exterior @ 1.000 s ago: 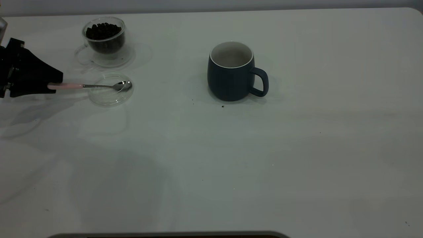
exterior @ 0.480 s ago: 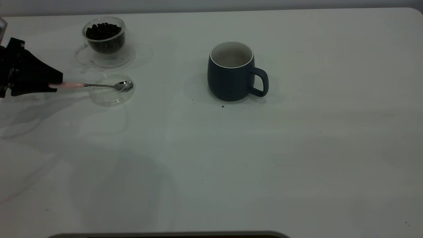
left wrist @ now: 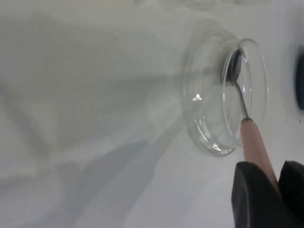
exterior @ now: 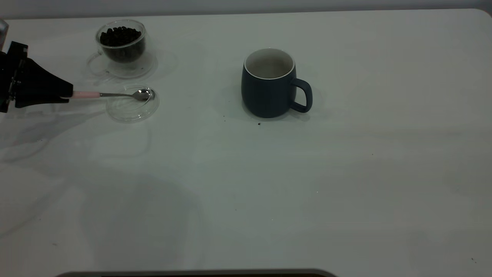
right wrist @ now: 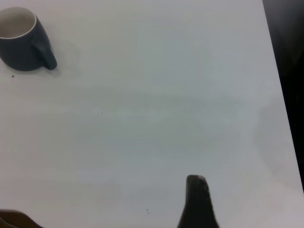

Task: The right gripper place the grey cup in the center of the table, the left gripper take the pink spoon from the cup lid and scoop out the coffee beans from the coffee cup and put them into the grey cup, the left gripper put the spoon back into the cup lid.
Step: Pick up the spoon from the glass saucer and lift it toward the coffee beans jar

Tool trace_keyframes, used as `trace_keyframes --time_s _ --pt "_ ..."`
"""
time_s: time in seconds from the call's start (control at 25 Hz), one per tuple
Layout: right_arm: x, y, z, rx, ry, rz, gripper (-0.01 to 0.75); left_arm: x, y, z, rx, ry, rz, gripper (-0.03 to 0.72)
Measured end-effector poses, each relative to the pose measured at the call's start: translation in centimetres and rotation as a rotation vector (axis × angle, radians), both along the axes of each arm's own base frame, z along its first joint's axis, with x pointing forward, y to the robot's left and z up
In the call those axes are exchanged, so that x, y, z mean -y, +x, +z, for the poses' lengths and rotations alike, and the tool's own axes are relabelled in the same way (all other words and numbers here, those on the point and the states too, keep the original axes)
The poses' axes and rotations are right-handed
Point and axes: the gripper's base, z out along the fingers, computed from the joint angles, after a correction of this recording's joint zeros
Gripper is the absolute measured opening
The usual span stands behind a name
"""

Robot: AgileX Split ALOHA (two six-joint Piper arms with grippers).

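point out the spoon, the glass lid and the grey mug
spoon (exterior: 86, 94), exterior view, on its pink handle
glass lid (exterior: 130, 113), exterior view, on its near rim
grey mug (exterior: 265, 96), exterior view, on its dark outer wall

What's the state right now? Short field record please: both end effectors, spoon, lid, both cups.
left end effector: at the table's left edge, shut on the pink spoon's handle
pink spoon: roughly level, bowl over the cup lid
cup lid: flat on the table, in front of the coffee cup
coffee cup: upright, back left, holds coffee beans
grey cup: upright near centre, handle toward the right arm's side, no beans visible inside
right end effector: away from the cups, holding nothing visible
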Motion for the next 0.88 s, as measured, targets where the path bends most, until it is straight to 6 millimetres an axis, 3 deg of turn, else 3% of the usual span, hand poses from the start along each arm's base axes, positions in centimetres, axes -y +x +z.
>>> trace_keyframes --time_s 0.6,0.88 --pt "0.0 0.0 0.0 0.0 0.0 0.0 0.59 -0.1 -0.4 3.0 -0.003 0.031 -0.124 0.127" --pt "0.0 0.0 0.0 0.0 0.0 0.0 0.59 -0.1 0.0 5.6 0.034 0.033 -0.139 0.127"
